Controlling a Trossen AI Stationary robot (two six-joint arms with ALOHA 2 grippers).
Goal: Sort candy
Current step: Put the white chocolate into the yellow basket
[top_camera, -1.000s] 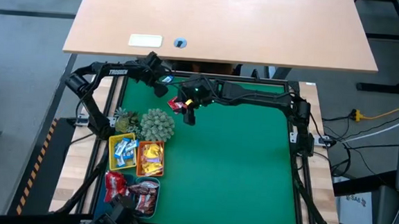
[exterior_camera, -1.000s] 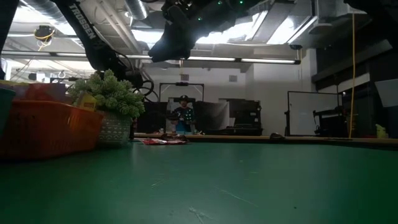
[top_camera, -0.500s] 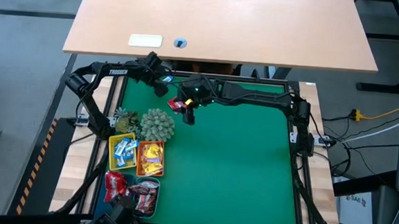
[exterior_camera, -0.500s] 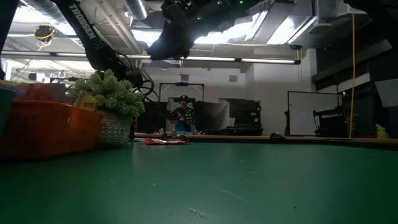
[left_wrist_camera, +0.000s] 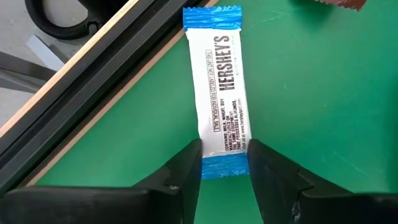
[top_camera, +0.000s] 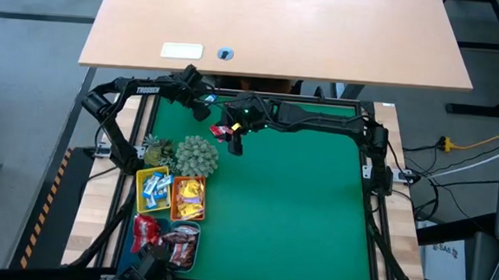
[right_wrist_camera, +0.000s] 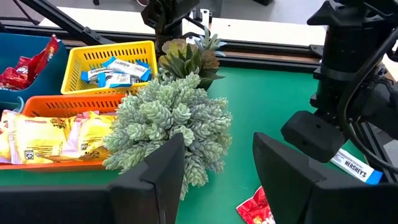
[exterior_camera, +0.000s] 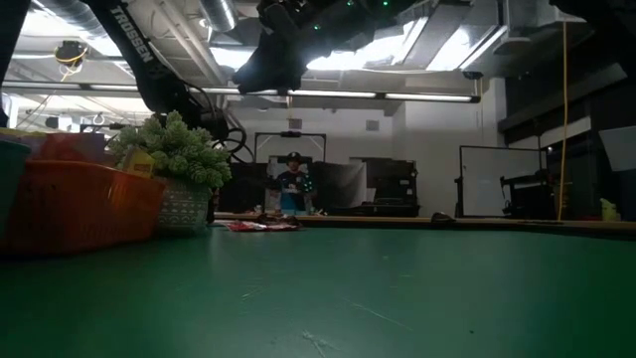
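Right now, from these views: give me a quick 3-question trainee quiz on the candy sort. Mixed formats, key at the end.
1. True or false: the right gripper is holding a candy.
2. Which tray holds the blue-white bars? A) orange tray B) yellow tray C) blue tray
3. Fill in: the left gripper has its jaws on either side of one end of the ____, which lies flat on the green mat near its edge.

Key:
1. False. Its jaws stand open with nothing between them.
2. B
3. Hershey's bar
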